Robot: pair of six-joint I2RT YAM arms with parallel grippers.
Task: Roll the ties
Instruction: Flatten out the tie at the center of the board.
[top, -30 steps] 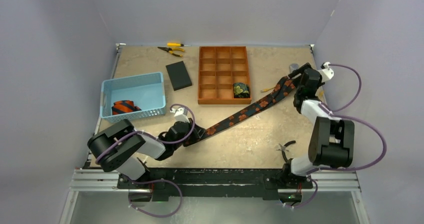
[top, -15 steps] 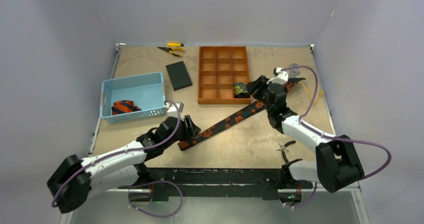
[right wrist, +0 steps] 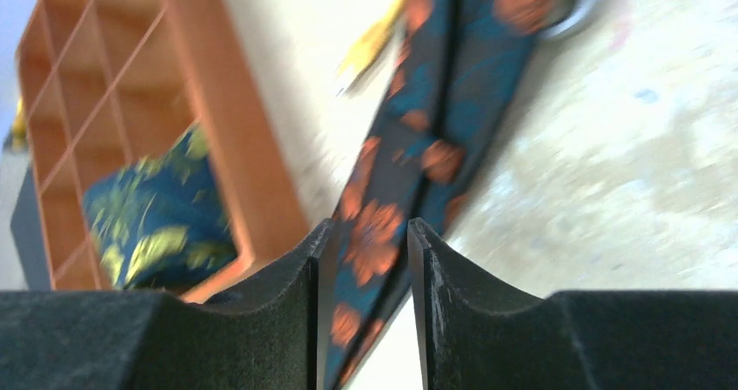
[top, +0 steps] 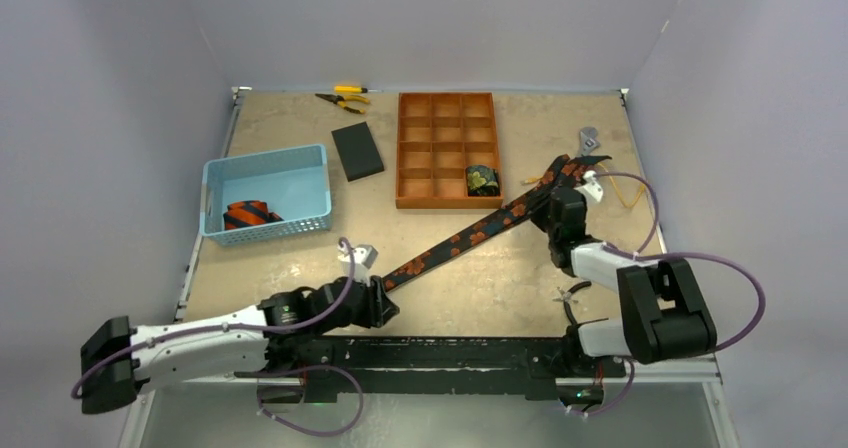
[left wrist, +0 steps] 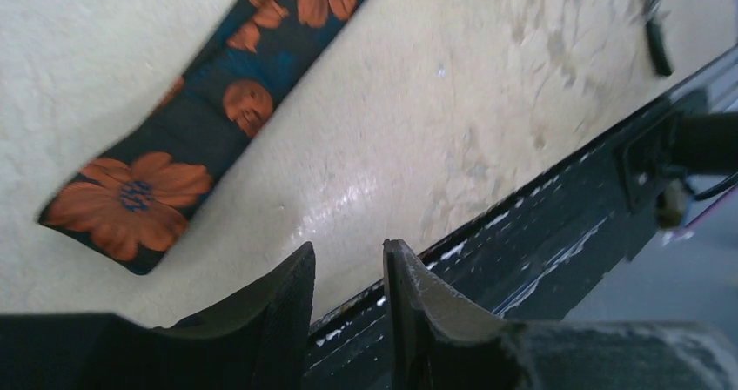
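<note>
I am hovering the left gripper [left wrist: 348, 251], narrowly parted and empty, just off the tie [left wrist: 174, 164]; right gripper [right wrist: 365, 226], narrowly parted, over it.

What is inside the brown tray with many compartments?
One rolled tie, dark with green-gold pattern, sits in the near right compartment of the tray. The other compartments look bare. Whatever lies beneath the roll is covered.

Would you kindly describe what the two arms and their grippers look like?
The left arm and right arm have white links between bulky black joints, with thin purple cables looping alongside. The left gripper and right gripper each have two matte black, wedge-shaped fingers. No markings are visible.
</note>
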